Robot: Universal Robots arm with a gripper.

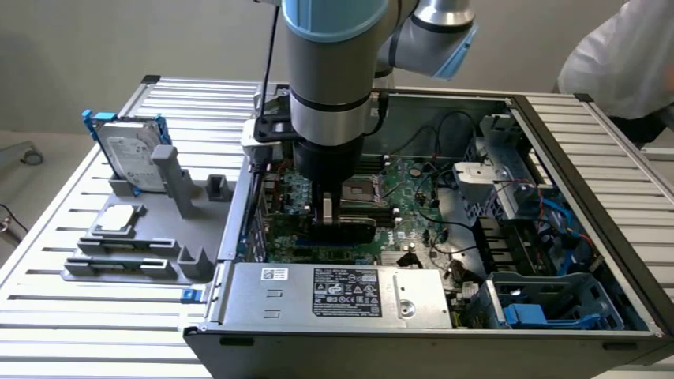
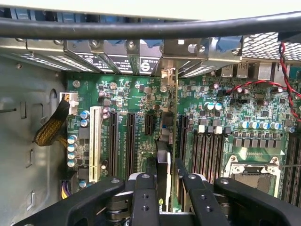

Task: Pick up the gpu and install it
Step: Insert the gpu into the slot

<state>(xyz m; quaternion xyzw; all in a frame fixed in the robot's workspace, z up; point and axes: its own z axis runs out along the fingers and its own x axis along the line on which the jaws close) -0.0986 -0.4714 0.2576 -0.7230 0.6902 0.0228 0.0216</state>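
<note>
Hand (image 2: 167,190) grips gpu (image 2: 163,153) edge-down, lengthwise along slots (image 2: 131,141).

We see the arm (image 1: 327,71) in grey with pale blue caps, and the gripper (image 2: 167,188) is black with silver-grey parts. The gpu (image 2: 163,165) shows us a dark face and a sliver of green along its edge. The motherboard (image 2: 136,99) is deep green, striped by black slots (image 2: 114,141) and one white slot (image 2: 95,141). We spot a braided yellow-and-black cable (image 2: 49,127) and twisted red and black wires (image 2: 286,75). There is a silver hard drive (image 1: 132,150) in a blue frame, a plain grey holder (image 1: 179,197), and a ribbed silver table (image 1: 63,316).
</note>
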